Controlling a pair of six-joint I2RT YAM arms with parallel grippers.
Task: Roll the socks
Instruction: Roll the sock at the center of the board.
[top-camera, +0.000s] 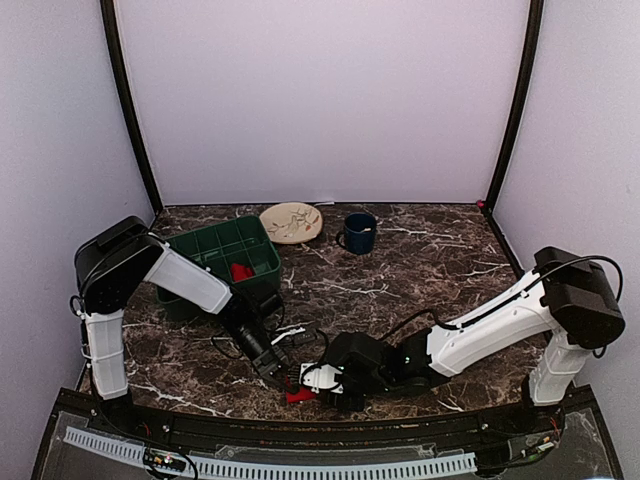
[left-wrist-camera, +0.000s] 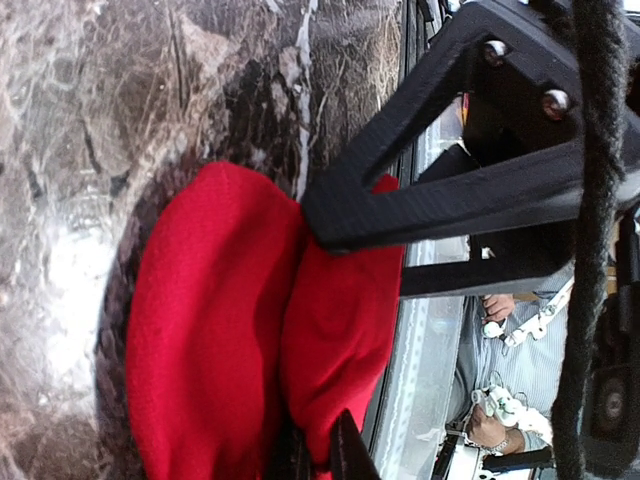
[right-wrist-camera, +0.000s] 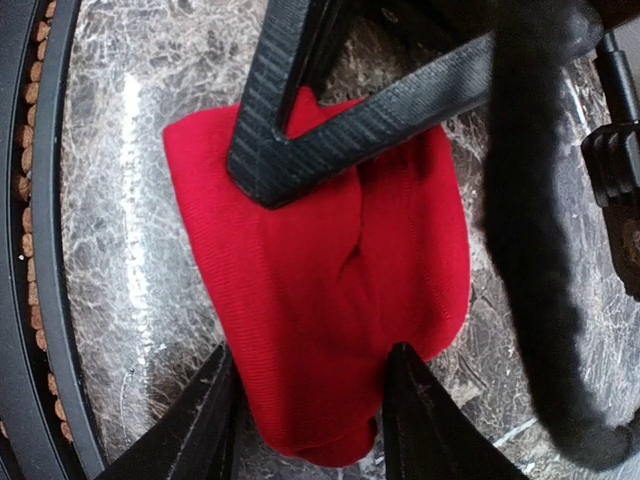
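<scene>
Left end effector (left-wrist-camera: 322, 455) was pinched shut on the front sock (right-wrist-camera: 330, 270), right end effector (right-wrist-camera: 315, 400) open astride it, roll unfinished; other sock (top-camera: 241, 270) apparently lay done in the green bin (top-camera: 200, 250).

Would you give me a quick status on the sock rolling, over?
Left gripper shut on red sock at near edge. Right gripper open, astride it. Second sock in green bin, out of the way.

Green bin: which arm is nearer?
Left. The left arm passes right beside the near side of the bin. The right arm reaches in from the far right and ends at the sock by the front edge, well clear of the bin.
</scene>
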